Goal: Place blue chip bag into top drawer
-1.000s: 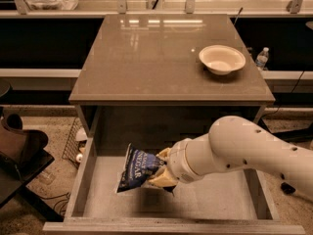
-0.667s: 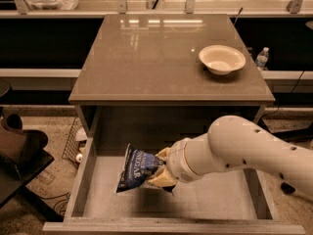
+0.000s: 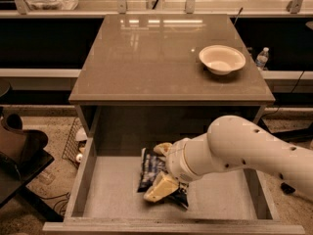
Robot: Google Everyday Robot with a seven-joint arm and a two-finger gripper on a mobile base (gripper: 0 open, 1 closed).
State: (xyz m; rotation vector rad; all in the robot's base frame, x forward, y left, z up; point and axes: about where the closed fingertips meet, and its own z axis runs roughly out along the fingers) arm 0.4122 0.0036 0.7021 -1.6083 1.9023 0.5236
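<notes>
The blue chip bag (image 3: 148,166), dark and crumpled with white patches, lies on the floor of the open top drawer (image 3: 110,192), near the middle. My gripper (image 3: 152,173) reaches down into the drawer from the right on a thick white arm. Its two cream fingers (image 3: 159,187) stand spread apart, one behind the bag and one in front of it. The bag's right part is hidden behind the gripper.
A white bowl (image 3: 222,59) sits on the cabinet top (image 3: 146,58) at the back right. A water bottle (image 3: 262,58) stands behind the cabinet on the right. A dark chair (image 3: 19,151) is on the left, and a wire basket (image 3: 73,141) is beside the drawer.
The bag has dropped from a tilted, lifted pose to lying lower in the drawer and slightly right. The fingers have spread wider around it.
</notes>
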